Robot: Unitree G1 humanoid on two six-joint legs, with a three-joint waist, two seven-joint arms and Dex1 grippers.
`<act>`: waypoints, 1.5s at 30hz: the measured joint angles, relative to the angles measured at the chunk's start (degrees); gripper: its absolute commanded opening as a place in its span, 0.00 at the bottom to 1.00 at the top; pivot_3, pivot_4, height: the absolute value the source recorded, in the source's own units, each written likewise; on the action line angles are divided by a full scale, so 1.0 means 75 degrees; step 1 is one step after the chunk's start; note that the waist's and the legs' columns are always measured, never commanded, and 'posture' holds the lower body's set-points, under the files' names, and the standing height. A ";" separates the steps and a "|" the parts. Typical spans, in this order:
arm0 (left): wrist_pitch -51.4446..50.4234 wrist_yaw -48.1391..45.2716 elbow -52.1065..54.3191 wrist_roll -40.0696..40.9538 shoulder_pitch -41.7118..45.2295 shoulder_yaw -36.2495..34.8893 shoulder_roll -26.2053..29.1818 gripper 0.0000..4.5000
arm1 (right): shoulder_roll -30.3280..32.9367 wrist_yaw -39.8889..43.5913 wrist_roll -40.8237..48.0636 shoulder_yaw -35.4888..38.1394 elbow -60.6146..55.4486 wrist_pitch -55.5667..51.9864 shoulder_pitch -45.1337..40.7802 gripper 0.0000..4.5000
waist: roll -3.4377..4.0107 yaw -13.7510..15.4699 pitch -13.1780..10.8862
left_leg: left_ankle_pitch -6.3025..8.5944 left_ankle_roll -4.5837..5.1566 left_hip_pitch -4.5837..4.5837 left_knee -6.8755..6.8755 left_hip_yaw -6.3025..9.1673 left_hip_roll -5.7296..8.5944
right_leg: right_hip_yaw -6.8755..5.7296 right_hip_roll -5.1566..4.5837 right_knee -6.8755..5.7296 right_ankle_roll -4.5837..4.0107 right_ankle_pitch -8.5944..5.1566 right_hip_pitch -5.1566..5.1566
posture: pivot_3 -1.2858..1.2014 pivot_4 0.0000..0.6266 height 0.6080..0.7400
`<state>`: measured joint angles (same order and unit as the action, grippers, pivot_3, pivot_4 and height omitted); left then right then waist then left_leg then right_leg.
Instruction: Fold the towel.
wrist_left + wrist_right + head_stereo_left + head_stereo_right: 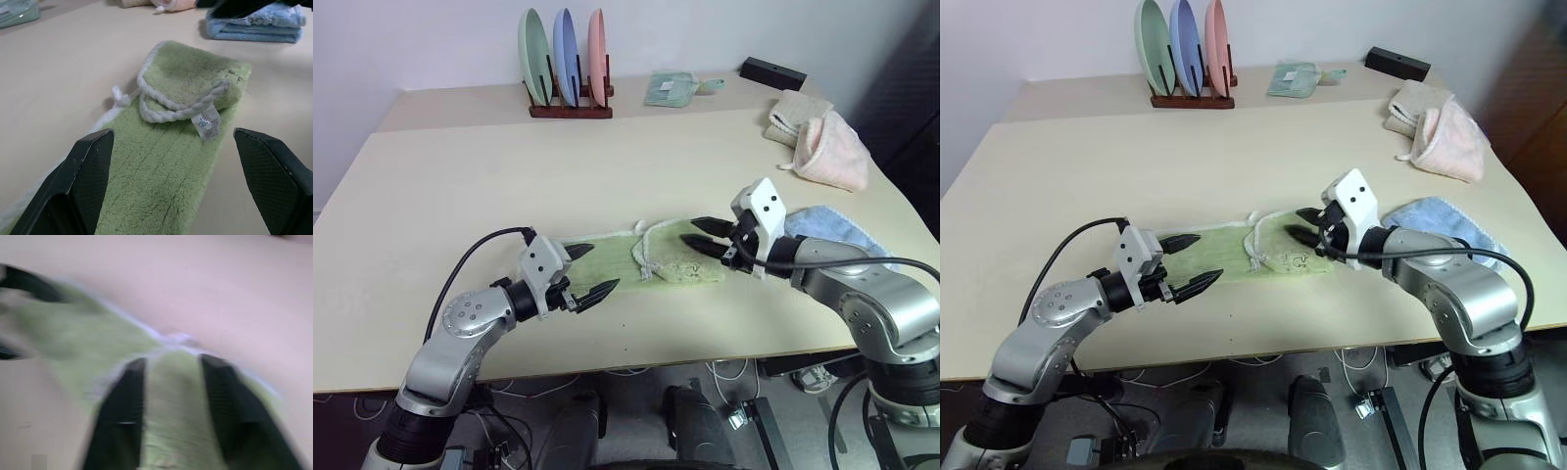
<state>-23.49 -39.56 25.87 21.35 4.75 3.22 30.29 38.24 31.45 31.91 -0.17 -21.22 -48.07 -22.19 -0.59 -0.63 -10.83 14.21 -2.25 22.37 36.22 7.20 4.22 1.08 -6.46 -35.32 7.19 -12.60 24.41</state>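
where folded over, the green towel (677, 257) bunches.

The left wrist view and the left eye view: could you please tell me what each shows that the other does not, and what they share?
Left wrist view alone: the small white label on the green towel's folded edge, close up.

Left eye view alone: the plate rack with three upright plates, the black box, and the right gripper over the towel's folded end.

Both: the green towel, partly folded, the folded blue towel, the table, and the left gripper, fingers open.
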 measured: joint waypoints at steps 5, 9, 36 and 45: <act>-0.0146 0.0222 0.0007 0.0112 -0.0147 -0.0115 -0.0167 0.89 | -0.0634 0.0214 -0.0989 -0.0950 0.0964 0.1212 -0.0018 0.01 | 0.0001 -0.0027 0.0000 | 0.0000 0.0000 -0.0003 -0.0003 -0.0002 -0.0001 | 0.0001 0.0000 -0.0002 0.0001 0.0001 0.0002 | 0.52 0.24 1.00; -0.0371 0.0590 0.0117 0.0369 -0.0576 -0.0436 -0.0377 0.89 | -0.0989 0.0499 -0.1856 -0.1927 0.1852 0.2183 0.0315 0.01 | 0.0001 -0.0008 0.0001 | -0.0001 -0.0002 -0.0002 0.0000 0.0001 0.0001 | 0.0002 0.0000 -0.0002 0.0001 0.0001 0.0002 | 0.52 0.24 1.00; -0.2766 0.7427 0.1714 0.6849 -0.2933 -0.3096 -0.3527 1.00 | -0.0324 0.2829 -0.2613 -0.1644 0.1338 0.4243 -0.0681 0.95 | -0.0015 0.0189 0.0013 | 0.0000 -0.0004 -0.0006 0.0026 0.0005 -0.0003 | 0.0002 -0.0012 -0.0001 -0.0020 -0.0006 -0.0020 | 0.52 0.24 1.00; -0.2332 0.8655 0.0422 0.7662 -0.1490 -0.3011 -0.3352 0.60 | -0.0473 0.2672 -0.2867 -0.1682 0.1232 0.4293 -0.0435 0.96 | -0.0011 0.0194 0.0018 | -0.0001 -0.0006 -0.0010 0.0034 0.0006 0.0012 | 0.0001 -0.0006 -0.0002 -0.0034 -0.0007 -0.0030 | 0.52 0.24 1.00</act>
<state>-40.98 25.36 29.04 78.81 -6.42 -19.36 5.15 34.69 51.50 10.41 -12.79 -11.98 -15.87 -25.45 -0.68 0.83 -10.69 14.20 -2.29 22.30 36.48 7.25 4.31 1.09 -6.50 -35.34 6.94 -12.66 24.18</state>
